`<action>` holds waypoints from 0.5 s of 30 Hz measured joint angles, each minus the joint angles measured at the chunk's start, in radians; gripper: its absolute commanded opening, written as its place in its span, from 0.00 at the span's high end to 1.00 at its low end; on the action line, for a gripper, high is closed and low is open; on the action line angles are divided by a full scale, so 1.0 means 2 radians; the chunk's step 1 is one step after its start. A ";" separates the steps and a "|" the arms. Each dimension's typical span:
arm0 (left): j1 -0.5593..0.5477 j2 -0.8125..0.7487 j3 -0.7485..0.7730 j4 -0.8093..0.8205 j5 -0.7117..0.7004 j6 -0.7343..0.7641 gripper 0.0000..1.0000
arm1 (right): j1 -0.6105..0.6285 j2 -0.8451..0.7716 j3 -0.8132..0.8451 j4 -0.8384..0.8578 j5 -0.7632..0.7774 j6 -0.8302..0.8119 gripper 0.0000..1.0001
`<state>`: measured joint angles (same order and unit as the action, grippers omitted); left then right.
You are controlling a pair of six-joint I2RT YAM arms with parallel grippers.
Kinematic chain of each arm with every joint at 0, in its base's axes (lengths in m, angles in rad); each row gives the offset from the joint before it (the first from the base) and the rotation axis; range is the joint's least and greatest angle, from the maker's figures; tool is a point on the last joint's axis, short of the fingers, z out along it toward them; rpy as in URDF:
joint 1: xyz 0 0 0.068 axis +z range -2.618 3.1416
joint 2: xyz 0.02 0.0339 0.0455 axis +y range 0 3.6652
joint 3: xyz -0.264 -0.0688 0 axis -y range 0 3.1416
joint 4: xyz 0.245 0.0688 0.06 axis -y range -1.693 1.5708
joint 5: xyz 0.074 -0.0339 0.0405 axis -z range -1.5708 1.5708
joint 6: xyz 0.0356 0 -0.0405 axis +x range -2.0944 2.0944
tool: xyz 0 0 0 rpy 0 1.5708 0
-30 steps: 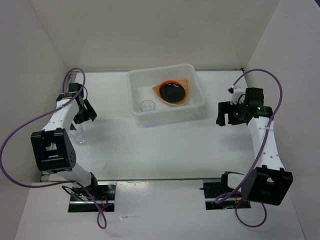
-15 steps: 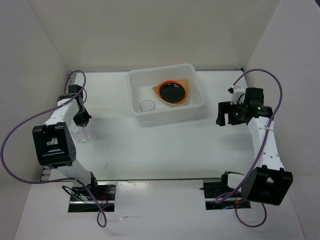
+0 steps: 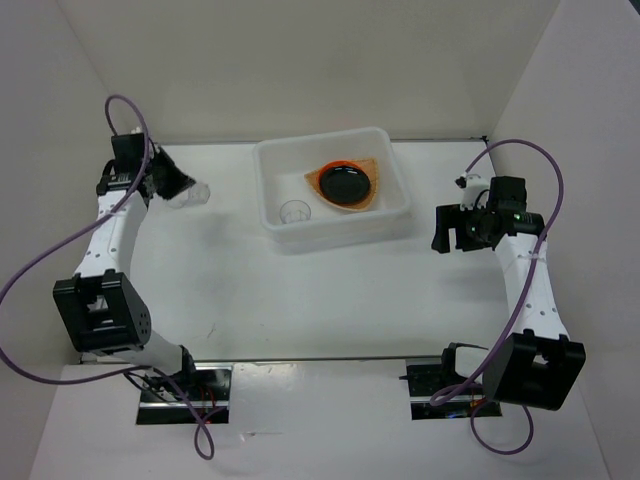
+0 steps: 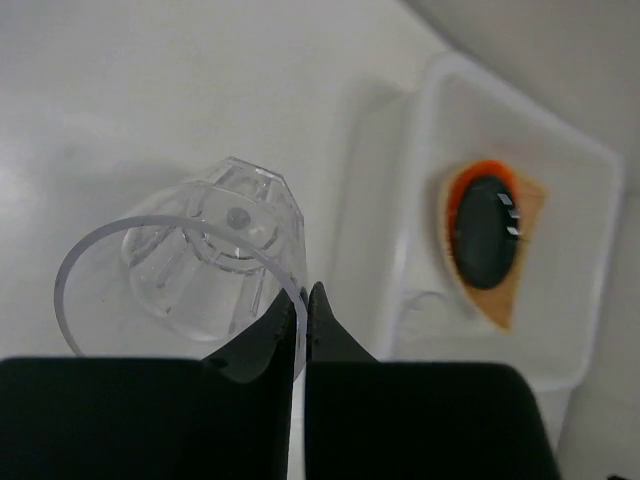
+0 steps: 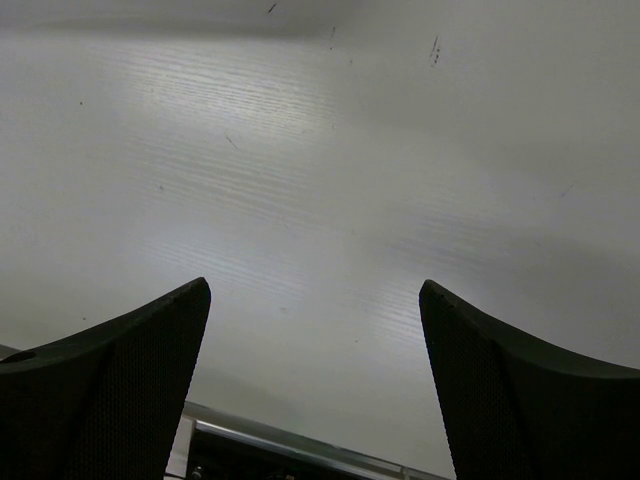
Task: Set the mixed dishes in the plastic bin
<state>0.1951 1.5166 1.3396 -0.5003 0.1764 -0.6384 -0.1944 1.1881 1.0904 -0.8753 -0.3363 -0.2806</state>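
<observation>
My left gripper (image 3: 178,188) (image 4: 303,292) is shut on the rim of a small clear cup (image 3: 195,193) (image 4: 205,265), holding it above the table at the far left, left of the plastic bin (image 3: 405,205) (image 4: 430,150). Inside the bin lie the tan woven tray (image 3: 372,165) (image 4: 525,215), the orange plate (image 3: 316,180) (image 4: 462,185) on it and the black plate (image 3: 345,184) (image 4: 485,235) on top, with another clear cup (image 3: 294,212) in the near left corner. My right gripper (image 3: 445,233) (image 5: 315,290) stands open over bare table, right of the bin.
White walls close in the table on the left, back and right. A metal strip (image 5: 300,450) shows at the bottom of the right wrist view. Purple cables (image 3: 35,260) loop beside both arms.
My left gripper shut on the clear cup at the left table edge, then lifted it and carried it toward the far left, tipped on its side. The right arm stayed still.
</observation>
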 measured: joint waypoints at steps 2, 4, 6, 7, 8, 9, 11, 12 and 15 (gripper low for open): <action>-0.015 0.012 0.048 0.029 0.033 -0.016 1.00 | 0.000 0.000 -0.002 0.000 0.000 0.000 0.10; -0.040 0.049 0.132 0.034 0.056 -0.020 1.00 | 0.000 0.001 -0.002 0.000 0.000 0.000 0.10; -0.072 0.111 0.250 0.027 0.062 -0.006 1.00 | 0.000 0.001 -0.002 0.000 0.000 0.000 0.10; -0.090 0.141 0.305 0.024 0.061 0.007 1.00 | 0.000 0.002 -0.002 0.000 0.000 0.000 0.10; -0.109 0.172 0.355 0.025 0.058 0.020 1.00 | 0.000 0.002 -0.002 0.001 0.000 0.000 0.10; -0.125 0.193 0.382 0.025 0.055 0.030 1.00 | 0.000 0.003 -0.002 0.001 0.000 0.000 0.10; -0.163 0.229 0.412 0.011 0.036 0.050 1.00 | 0.000 0.006 -0.002 0.001 0.000 0.001 0.10; -0.180 0.244 0.421 -0.002 0.024 0.061 1.00 | 0.000 0.007 -0.002 0.001 0.000 0.001 0.10; -0.230 0.290 0.434 -0.040 -0.019 0.086 1.00 | -0.003 0.007 -0.002 0.001 0.001 0.002 0.10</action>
<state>-0.2653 2.0975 2.2070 -0.5804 0.1387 -0.4664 -0.2005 1.2015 1.0866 -0.8738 -0.3347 -0.2775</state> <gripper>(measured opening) 0.022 0.895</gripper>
